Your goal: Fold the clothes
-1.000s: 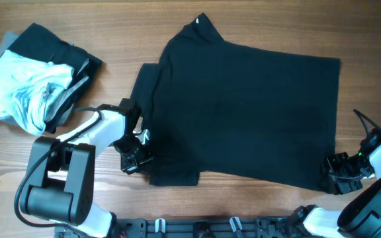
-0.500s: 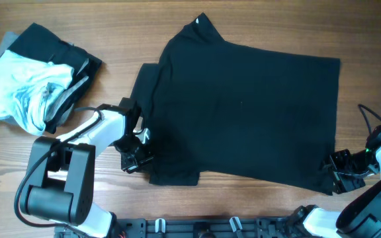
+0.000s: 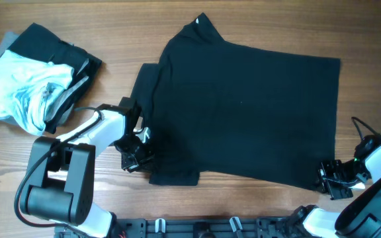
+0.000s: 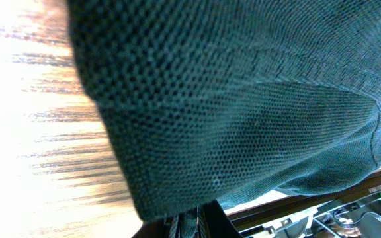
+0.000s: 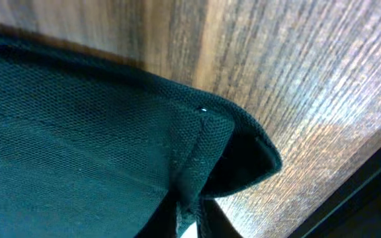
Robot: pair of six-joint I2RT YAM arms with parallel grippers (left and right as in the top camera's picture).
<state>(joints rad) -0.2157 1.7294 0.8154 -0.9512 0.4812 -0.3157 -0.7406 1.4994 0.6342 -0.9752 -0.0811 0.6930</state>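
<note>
A large black garment lies spread flat on the wooden table, a tiny white mark at its far collar. My left gripper is shut on the garment's near left sleeve edge; in the left wrist view the fabric fills the frame above the closed jaws. My right gripper is shut on the garment's near right corner; in the right wrist view the hem corner is pinched between the jaws, lifted slightly off the wood.
A pile of other clothes, light blue, grey and black, lies at the table's left. The table's front rail runs along the near edge.
My right gripper shifted slightly right, then back left and down at the garment's near right corner. The left arm and the garment have not visibly moved.
</note>
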